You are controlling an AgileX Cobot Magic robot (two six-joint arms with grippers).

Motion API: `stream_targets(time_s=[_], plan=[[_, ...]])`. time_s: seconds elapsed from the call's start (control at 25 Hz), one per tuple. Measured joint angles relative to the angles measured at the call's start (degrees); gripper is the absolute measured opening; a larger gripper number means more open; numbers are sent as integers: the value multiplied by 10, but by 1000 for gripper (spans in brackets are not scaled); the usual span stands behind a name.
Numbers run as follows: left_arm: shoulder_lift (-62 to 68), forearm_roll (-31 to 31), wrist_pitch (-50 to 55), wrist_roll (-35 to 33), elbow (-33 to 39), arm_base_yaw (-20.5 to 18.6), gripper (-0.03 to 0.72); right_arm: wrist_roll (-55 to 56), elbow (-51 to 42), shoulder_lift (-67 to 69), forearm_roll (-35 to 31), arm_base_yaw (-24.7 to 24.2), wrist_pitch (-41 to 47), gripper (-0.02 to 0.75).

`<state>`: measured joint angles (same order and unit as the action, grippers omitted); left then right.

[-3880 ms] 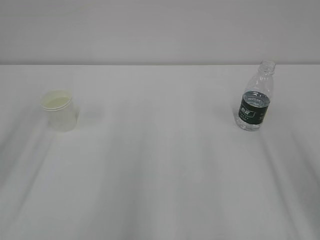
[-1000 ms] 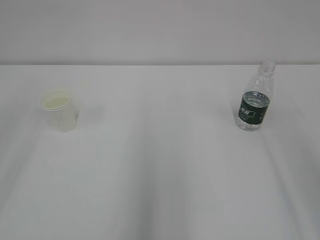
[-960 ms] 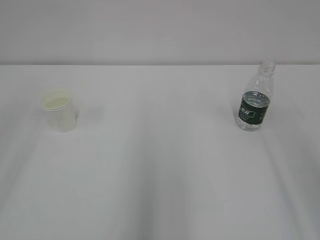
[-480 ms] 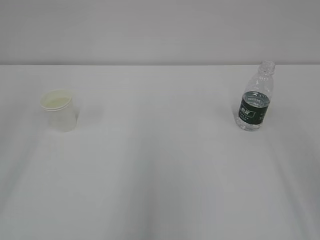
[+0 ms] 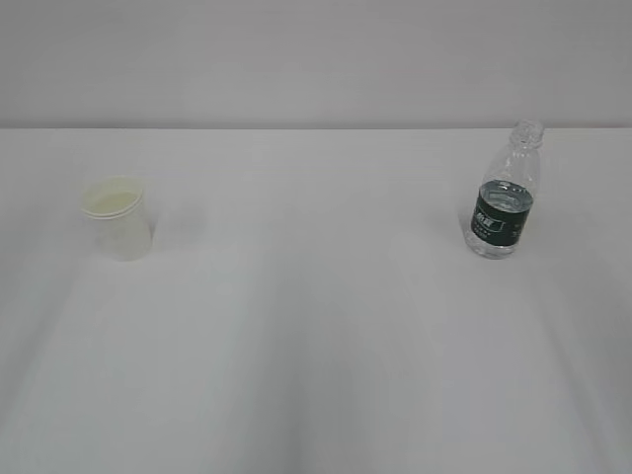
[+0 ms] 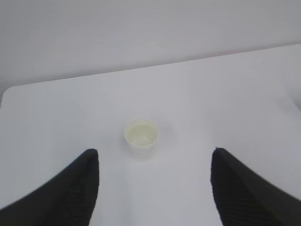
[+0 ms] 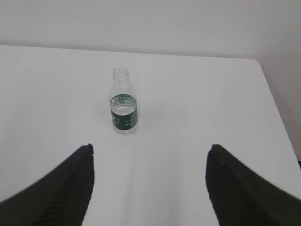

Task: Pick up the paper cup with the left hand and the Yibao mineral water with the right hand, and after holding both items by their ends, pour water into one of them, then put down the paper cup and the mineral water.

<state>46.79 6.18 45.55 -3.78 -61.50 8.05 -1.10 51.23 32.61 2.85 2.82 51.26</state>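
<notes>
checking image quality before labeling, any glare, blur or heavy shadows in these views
Exterior view: flat, even light, faint streaky shadows on the table, paper cup pale and low in contrast. Left wrist view: cup sharp, the dark jaws soft at the bottom edge. Right wrist view: bottle clear, no glare.

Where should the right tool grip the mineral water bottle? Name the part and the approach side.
Grip the Yibao mineral water across its dark green label band, coming level from the near side. It stands upright and capless with water inside, so a side grip keeps it vertical. The open right tool already faces it, slightly right of it.
</notes>
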Motion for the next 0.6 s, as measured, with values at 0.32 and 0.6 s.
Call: stream_targets(time_s=[0.32,0.6], plan=[[-22,-37,18,0,0,17,530,1,0,0,-13,1,32,561],[-51,-45,39,4,-4,39,529,-3,0,-3,-34,1,98,561]])
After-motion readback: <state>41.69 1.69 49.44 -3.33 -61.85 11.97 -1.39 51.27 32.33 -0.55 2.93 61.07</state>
